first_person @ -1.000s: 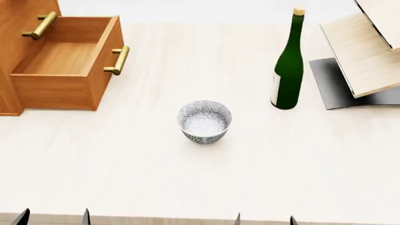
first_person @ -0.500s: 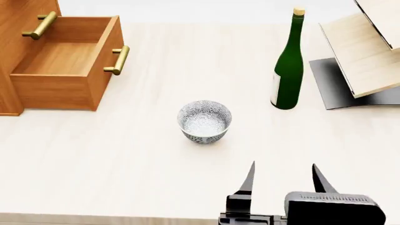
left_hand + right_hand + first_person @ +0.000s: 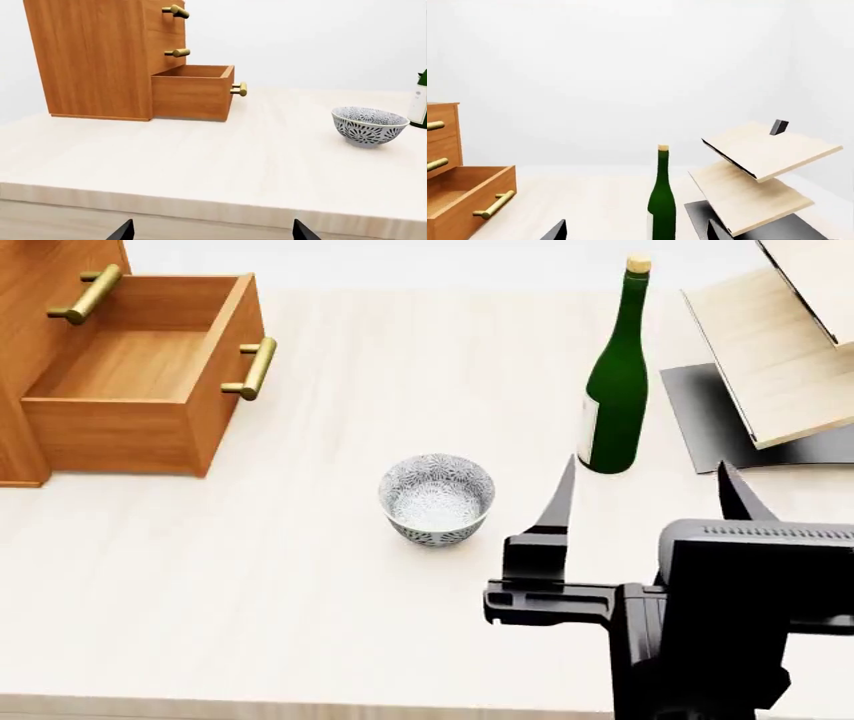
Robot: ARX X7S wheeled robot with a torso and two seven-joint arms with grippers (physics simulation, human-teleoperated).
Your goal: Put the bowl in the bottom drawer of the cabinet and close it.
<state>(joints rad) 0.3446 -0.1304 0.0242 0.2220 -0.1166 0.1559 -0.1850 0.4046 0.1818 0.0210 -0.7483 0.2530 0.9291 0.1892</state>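
The blue-grey patterned bowl point(image 3: 437, 498) point(image 3: 369, 125) stands upright on the pale table, empty. At the far left is the wooden cabinet point(image 3: 40, 270) point(image 3: 93, 55), its bottom drawer point(image 3: 134, 375) point(image 3: 193, 90) point(image 3: 467, 200) pulled out and empty, brass handle facing the table. My right gripper point(image 3: 647, 490) point(image 3: 637, 232) hovers open above the table, to the right of the bowl and in front of the bottle, nothing between its fingers. My left gripper point(image 3: 212, 232) is open at the table's near edge and out of the head view.
A tall green bottle point(image 3: 617, 375) point(image 3: 661, 200) stands behind and right of the bowl. A pale wooden rack on a dark base point(image 3: 781, 350) point(image 3: 760, 170) fills the back right. The two upper drawers point(image 3: 175, 30) are closed.
My right arm has risen and moved forward over the table, from below the near edge to beside the bowl. The left fingertips have dropped out of the head view. Bowl and drawer are unmoved.
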